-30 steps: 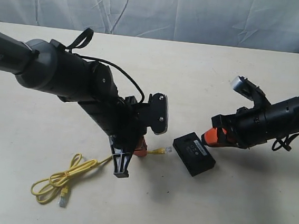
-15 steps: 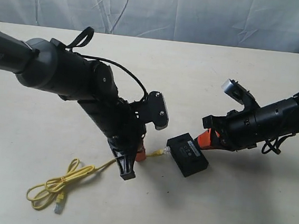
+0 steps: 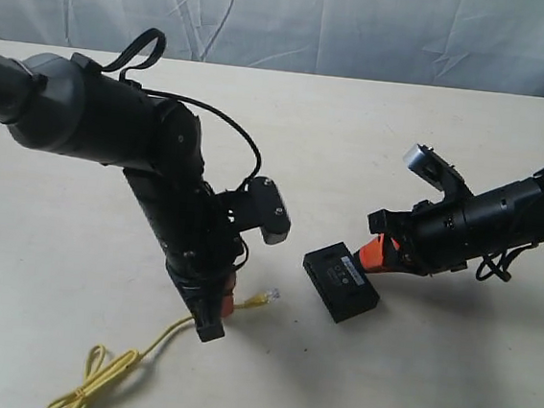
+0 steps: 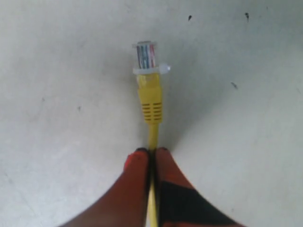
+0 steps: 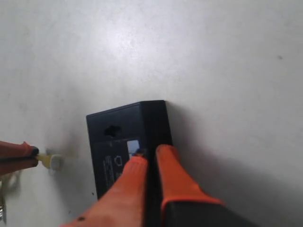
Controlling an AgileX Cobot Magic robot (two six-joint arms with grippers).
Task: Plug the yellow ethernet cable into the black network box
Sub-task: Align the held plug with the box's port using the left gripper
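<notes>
The black network box (image 3: 340, 280) lies on the table right of centre, its white label facing up. My right gripper (image 3: 375, 255) is shut on the box's right end, its orange fingers pinching that edge (image 5: 149, 150) next to the label on the black network box (image 5: 111, 142). My left gripper (image 3: 224, 304) is shut on the yellow ethernet cable (image 3: 248, 301) just behind its clear plug (image 3: 269, 294). The plug (image 4: 147, 53) points toward the box, a short gap away from it. The rest of the cable trails to loose loops (image 3: 91, 379) at the bottom left.
The beige table (image 3: 357, 125) runs back to a crumpled grey cloth backdrop (image 3: 319, 20). The bulky left arm (image 3: 96, 129) with a black strap loop (image 3: 140, 49) reaches in from the left. The right arm (image 3: 512, 213) comes in from the right edge.
My left gripper has drawn back down and to the left with the cable, so the plug that was at the box's side now sits apart from it. The loops slid lower. The right gripper and box held still.
</notes>
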